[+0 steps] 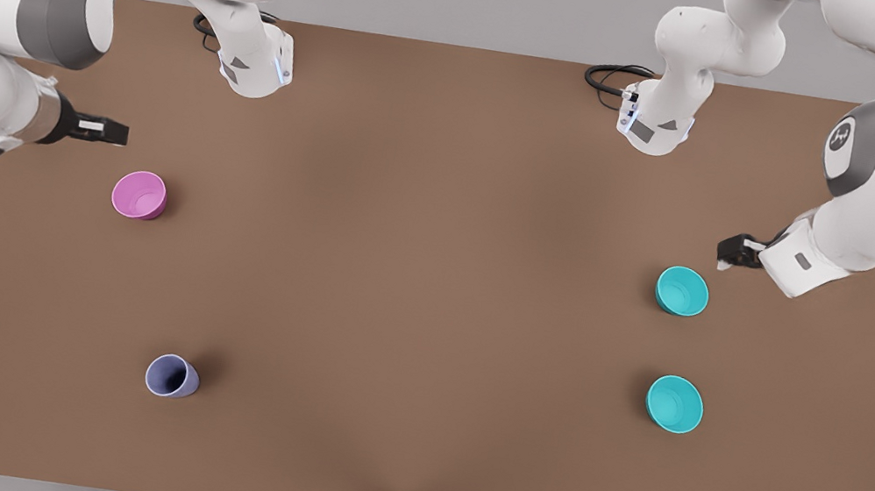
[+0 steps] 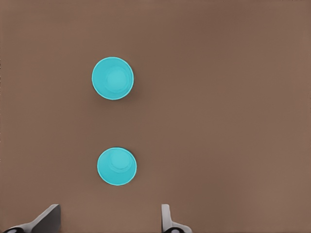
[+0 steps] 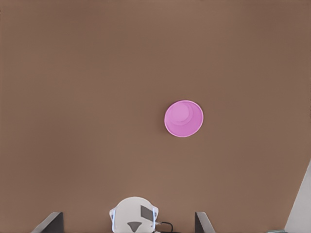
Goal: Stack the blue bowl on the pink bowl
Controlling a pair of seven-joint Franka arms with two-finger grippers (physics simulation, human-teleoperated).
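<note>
Your front view looks steeply down from high above the counter point(image 1: 432, 280), facing the arm bases. Your left wrist view looks straight down, sharing the blue bowl point(image 2: 116, 166) point(image 1: 681, 291) and turquoise bowl point(image 2: 112, 78) point(image 1: 675, 403). Your right wrist view shares the pink bowl point(image 3: 183, 119) point(image 1: 139, 195).
</note>
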